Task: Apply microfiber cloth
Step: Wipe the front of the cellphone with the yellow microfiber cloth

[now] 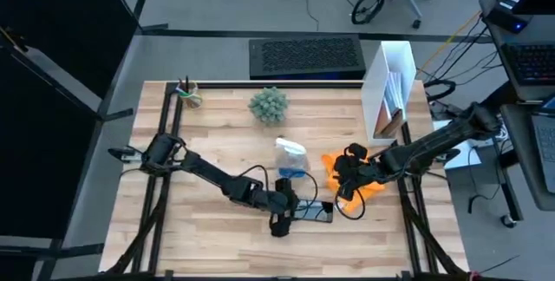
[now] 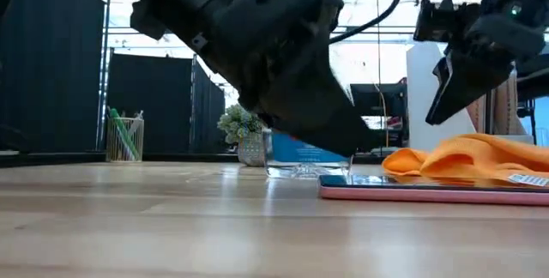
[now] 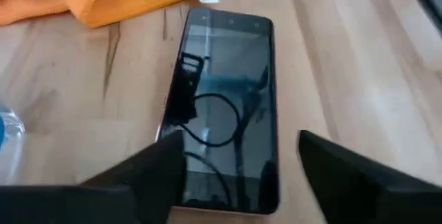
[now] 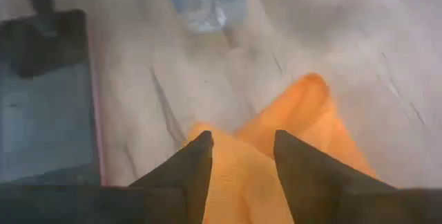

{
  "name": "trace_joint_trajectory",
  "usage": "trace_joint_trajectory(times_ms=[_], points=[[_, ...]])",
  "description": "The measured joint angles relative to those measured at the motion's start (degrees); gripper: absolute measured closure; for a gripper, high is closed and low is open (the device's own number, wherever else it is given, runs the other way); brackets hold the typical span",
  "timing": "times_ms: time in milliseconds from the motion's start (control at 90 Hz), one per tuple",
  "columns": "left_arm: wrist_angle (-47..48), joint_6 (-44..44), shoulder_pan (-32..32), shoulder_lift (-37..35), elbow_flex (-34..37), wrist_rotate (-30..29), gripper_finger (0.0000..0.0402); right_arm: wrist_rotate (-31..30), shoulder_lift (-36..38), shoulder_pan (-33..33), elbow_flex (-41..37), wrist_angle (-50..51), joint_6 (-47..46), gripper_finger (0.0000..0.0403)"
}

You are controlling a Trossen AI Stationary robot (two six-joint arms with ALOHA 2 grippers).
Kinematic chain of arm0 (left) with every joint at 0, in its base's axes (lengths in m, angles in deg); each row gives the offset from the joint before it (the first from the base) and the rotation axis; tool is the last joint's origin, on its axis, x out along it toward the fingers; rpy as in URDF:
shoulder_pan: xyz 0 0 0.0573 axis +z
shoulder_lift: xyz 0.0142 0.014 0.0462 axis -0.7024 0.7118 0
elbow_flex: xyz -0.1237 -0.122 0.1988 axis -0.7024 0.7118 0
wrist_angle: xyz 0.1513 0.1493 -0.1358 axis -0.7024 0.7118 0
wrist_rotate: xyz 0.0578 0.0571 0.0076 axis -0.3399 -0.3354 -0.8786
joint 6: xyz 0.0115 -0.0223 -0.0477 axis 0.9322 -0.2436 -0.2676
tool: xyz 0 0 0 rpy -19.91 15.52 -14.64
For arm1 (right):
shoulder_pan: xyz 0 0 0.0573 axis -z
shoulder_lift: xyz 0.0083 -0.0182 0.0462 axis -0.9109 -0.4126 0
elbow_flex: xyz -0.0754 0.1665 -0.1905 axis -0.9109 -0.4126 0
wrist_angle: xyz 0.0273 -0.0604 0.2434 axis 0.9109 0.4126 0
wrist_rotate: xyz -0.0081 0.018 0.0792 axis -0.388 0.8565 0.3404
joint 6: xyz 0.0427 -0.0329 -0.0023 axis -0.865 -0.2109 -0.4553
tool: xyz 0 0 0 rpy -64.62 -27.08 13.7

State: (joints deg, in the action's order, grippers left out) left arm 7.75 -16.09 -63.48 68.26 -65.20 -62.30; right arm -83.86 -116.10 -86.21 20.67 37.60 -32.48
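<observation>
My right pincer (image 4: 242, 156) hangs released, its fingers spread directly over the microfiber cloth (image 1: 364, 177), which lies bunched on the desk (image 1: 217, 133) just beside the phone (image 3: 224, 106), near the spray bottle (image 1: 292, 158). My left pincer (image 3: 238, 165) is also open, straddling the phone's near end. I judge the step in hand to be picking up the cloth: next I must drop, pinch a fold, and carry it onto the screen.

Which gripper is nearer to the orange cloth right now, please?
Right. The right gripper is open directly over the orange cloth, fingers straddling a fold. The left gripper is open over the phone, beside the cloth.
</observation>
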Motion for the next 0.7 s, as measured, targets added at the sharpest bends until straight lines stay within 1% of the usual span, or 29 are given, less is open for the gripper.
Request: trace_joint_trajectory(times_ms=[144,167,200,322,444,500,556,700], points=[[-0.05,3.13,0.38,0.04,0.0,0.66,0.0355,0.09,0.0,0.0,-3.93,-0.38,-7.25,0.0282],[-0.09,3.27,0.49,0.15,0.0,0.74,0.0371,0.08,0.0,0.0,-4.72,-0.63,-8.27,0.0283],[-0.35,3.34,0.75,0.55,0.0,0.75,0.0386,0.11,0.0,0.0,-5.9,-0.86,-9.88,0.0283],[-0.12,3.62,1.75,2.45,0.04,1.21,0.0388,0.65,0.0,-0.07,-9.18,-2.18,-14.82,0.0283],[-1.45,3.36,2.36,3.99,-0.15,4.08,0.0387,1.11,0.09,-0.55,-13.43,-7.94,-16.89,0.0278],[-1.98,3.3,2.48,4.76,-0.24,4.99,0.0387,1.78,0.31,-0.55,-15.05,-10.45,-17.32,0.0267],[-1.84,3.3,2.47,4.94,-0.26,5.16,0.0387,2.16,0.31,-0.52,-15.29,-10.51,-17.08,0.0249],[-2.47,3.24,2.45,5.03,-0.14,5.14,0.0387,3.93,1.89,-0.35,-12.76,-8.57,-12.66,0.0198]])
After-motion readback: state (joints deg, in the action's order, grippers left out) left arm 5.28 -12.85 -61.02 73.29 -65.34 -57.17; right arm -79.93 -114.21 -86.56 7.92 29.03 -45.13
